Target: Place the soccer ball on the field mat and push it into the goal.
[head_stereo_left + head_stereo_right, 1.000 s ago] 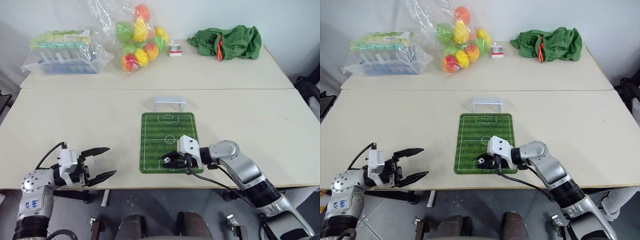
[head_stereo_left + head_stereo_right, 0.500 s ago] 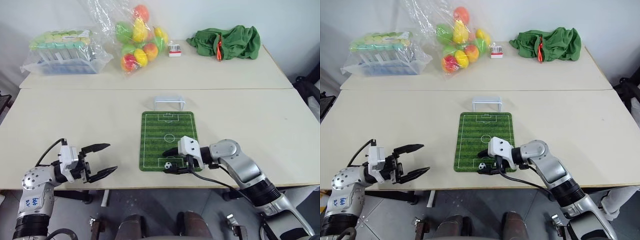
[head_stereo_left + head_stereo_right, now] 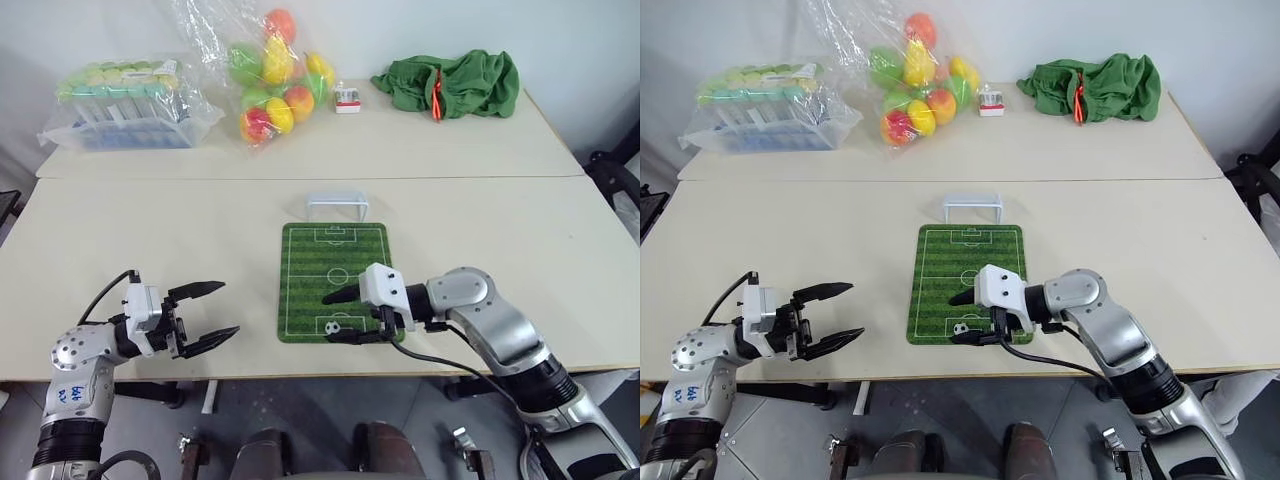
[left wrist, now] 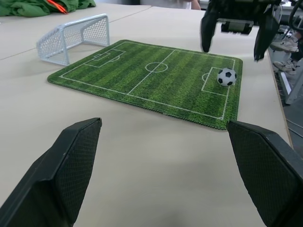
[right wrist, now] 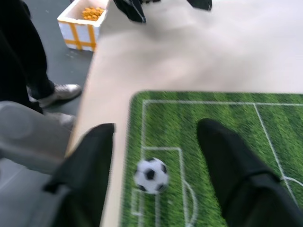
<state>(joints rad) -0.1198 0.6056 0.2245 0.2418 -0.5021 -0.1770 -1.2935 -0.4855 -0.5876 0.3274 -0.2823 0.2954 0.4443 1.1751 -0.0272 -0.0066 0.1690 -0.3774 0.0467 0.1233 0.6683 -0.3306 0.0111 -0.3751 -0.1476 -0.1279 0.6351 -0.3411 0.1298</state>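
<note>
1. The soccer ball (image 3: 335,325) lies free on the field mat (image 3: 334,262), in the small box at the end nearest the robot, far from the goal (image 3: 338,206), which stands just past the mat's far end
2. The right gripper (image 3: 343,316) hangs just above the ball, its fingers apart and touching nothing
3. The left gripper (image 3: 214,315) hovers over bare table (image 3: 150,240) well left of the mat, fingers spread and empty
4. On the far table, a clear bag (image 3: 270,70) holds red, yellow and green toy fruit; beside it a wrapped tray (image 3: 128,100) holds green-capped tubes
5. A green cloth (image 3: 450,83) and a small red-and-white box (image 3: 347,98) lie nearby
</note>
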